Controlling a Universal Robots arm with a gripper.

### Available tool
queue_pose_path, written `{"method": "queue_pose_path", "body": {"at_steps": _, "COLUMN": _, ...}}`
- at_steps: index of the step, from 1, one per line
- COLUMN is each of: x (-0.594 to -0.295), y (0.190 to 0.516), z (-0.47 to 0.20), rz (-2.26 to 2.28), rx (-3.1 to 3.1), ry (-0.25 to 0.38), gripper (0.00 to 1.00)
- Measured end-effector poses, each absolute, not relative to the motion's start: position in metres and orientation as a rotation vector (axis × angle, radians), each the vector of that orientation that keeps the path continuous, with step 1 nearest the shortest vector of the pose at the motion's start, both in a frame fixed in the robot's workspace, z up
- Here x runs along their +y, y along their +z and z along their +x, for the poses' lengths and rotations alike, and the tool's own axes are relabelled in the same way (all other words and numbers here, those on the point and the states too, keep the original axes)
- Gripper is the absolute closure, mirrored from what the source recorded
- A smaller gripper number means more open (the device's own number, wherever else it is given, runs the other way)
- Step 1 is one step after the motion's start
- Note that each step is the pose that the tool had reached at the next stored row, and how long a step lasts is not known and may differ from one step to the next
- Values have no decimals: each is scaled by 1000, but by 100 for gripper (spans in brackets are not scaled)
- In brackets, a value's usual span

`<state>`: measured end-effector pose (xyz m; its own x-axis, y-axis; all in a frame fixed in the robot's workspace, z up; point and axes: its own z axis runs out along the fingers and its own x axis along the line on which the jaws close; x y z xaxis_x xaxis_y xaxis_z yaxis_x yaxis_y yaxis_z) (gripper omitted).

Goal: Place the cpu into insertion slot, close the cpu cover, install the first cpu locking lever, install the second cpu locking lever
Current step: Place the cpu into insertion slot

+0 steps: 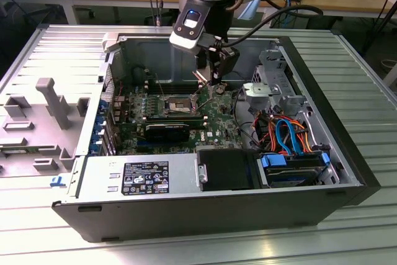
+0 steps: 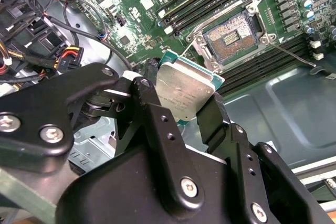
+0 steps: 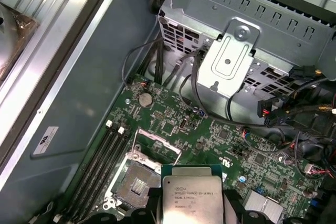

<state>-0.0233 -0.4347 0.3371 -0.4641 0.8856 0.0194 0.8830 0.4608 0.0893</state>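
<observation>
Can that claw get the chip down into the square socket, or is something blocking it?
Probably yes: the claw holds the cpu near the insertion slot, which lies uncovered with nothing over it.

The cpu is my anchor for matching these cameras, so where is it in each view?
Exterior view: cpu at the hand's tip, above the board, to the exterior view's right of the insertion slot.
Second wrist view: cpu clamped between the hand's black fingers, tilted.
First wrist view: cpu face-on, beside the insertion slot.
Shared landmark: the insertion slot, with its silvery rim.
</observation>
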Motion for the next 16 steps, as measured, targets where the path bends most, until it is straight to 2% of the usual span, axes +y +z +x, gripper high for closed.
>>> {"method": "queue_pose_path", "body": {"at_steps": 16, "x": -435, "y": 337, "z": -23, "rz": 1658, "rx": 2628, "ry": 134, "gripper": 45}}
